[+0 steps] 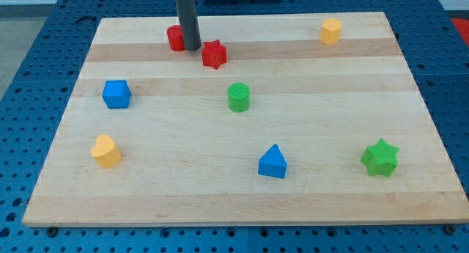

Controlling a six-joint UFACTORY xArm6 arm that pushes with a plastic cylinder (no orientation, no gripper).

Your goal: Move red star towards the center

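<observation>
Tip between two red blocks at the counter's far edge

Blocks lie scattered over a pale wooden counter, each sitting directly on the wood; nothing here serves as a container, and no block rests inside or on top of another. The tool is a plain dark rod with no jaws, so it neither opens nor closes and has hold of nothing. It comes down from the view's top, and my tip meets the counter near the top edge, left of the middle.

The red star lies just beside my tip on the view's right and slightly lower; whether the two touch cannot be told. On the tip's other side a second red block, rounded and partly hidden by the rod, sits close against it.

A green cylinder stands near the counter's centre, below and to the right of the red star and clearly apart from it. A blue cube sits near the left edge. A yellow heart lies toward the bottom left corner. A blue triangle rests near the bottom edge, right of the middle. A green star lies toward the bottom right corner, and a yellow block with several flat sides sits near the top right corner.
</observation>
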